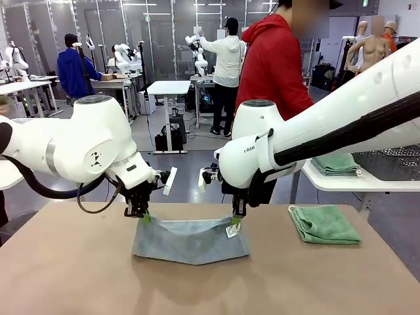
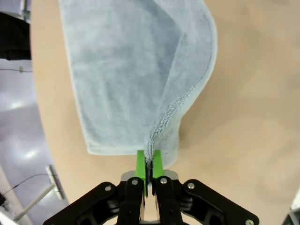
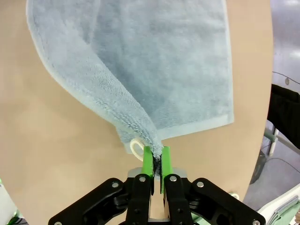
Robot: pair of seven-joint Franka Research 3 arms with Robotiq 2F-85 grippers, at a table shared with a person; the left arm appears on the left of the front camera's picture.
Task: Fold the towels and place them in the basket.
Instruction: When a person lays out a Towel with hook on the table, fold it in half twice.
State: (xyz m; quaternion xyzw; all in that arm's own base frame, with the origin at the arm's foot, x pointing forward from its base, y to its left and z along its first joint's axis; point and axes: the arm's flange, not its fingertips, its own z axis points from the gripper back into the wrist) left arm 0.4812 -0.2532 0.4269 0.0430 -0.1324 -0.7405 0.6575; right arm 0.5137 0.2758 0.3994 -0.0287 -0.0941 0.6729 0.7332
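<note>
A grey-blue towel (image 1: 190,239) lies folded over on the brown table, its two far corners lifted. My left gripper (image 1: 146,217) is shut on the left corner, and my right gripper (image 1: 235,223) is shut on the right corner by the small white tag (image 1: 231,230). The left wrist view has the green pads (image 2: 140,164) pinching the towel's edge (image 2: 140,84). In the right wrist view the pads (image 3: 148,161) pinch the towel (image 3: 154,70) next to a white loop (image 3: 136,148). A mint green towel (image 1: 324,224) lies folded at the table's right. The dark mesh basket (image 1: 394,163) stands on a side table.
A white side table (image 1: 354,181) at the right carries the basket and another folded green towel (image 1: 336,164). A person in a red top (image 1: 272,65) stands beyond the table's far edge. Bare brown table (image 1: 79,275) spreads in front and to the left.
</note>
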